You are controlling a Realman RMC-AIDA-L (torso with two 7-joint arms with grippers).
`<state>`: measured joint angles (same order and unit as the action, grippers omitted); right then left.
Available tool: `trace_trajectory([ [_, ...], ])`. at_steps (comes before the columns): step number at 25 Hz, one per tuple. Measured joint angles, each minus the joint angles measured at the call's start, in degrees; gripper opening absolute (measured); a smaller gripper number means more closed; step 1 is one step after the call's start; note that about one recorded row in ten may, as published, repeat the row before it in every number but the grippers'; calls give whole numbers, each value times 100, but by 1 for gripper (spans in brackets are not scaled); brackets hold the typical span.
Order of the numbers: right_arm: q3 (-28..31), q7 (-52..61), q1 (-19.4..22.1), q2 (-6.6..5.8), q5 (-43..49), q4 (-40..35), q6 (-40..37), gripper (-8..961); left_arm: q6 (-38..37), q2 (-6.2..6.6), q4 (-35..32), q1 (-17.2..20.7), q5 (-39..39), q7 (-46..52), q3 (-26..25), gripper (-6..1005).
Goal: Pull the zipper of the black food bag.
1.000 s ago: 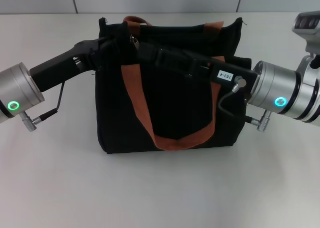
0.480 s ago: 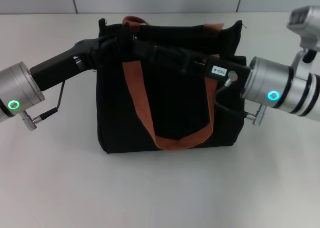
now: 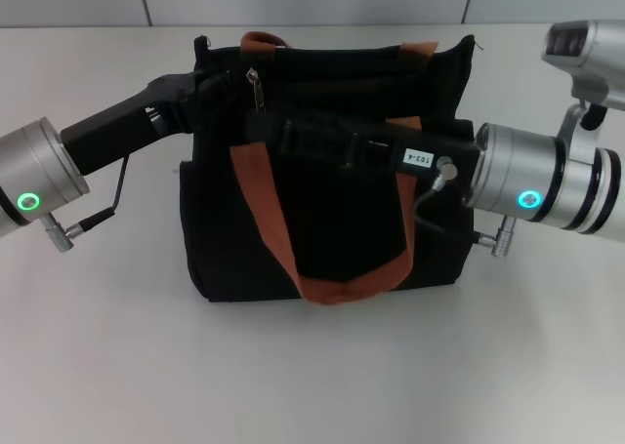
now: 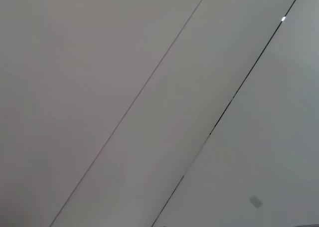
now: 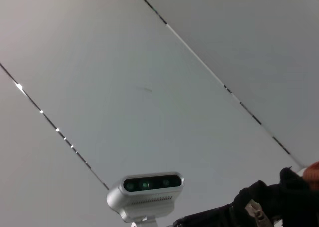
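The black food bag (image 3: 342, 220) stands upright in the middle of the table, its rust-brown straps (image 3: 264, 200) hanging down its front. The zipper (image 3: 256, 86), a small silver pull, shows at the bag's top left. My left gripper (image 3: 203, 98) reaches in from the left and meets the bag's top left corner. My right gripper (image 3: 262, 127) lies across the bag's upper front from the right, its tip just below the pull. In the right wrist view, black bag fabric (image 5: 284, 197) and the silver pull (image 5: 254, 211) show at one corner. The left wrist view shows only ceiling.
The bag rests on a white table (image 3: 312, 366) with a grey wall behind. My left wrist camera (image 5: 145, 193) appears in the right wrist view below ceiling panels. Cables hang from both wrists beside the bag.
The right gripper's tip has dropped from the bag's top edge down onto its upper front, and the arm now lies flatter. The silver pull now shows above it. The left arm has held still.
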<state>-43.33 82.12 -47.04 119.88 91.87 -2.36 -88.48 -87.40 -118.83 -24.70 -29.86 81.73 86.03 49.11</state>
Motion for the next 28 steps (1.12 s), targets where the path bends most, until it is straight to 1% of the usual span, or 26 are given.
trace_trajectory([
  [4, 37, 1, 53, 0, -15, -24, -4, 835, 22, 1, 0, -5, 0, -24, 2, 31],
  [10, 14, 14, -53, 0, -29, -28, -12, 834, 29, -8, 8, -4, 0, -32, 2, 31],
  [19, 10, 6, -65, 0, -36, -28, -67, 834, 32, -9, 10, -2, 0, -34, 3, 31],
  [24, 44, 12, -71, 0, -50, -27, 66, 834, 32, -8, 18, -1, 0, -34, 2, 31],
  [28, -8, -1, -191, 0, -48, -21, 58, 835, 33, -9, 18, -1, 0, -34, 3, 31],
])
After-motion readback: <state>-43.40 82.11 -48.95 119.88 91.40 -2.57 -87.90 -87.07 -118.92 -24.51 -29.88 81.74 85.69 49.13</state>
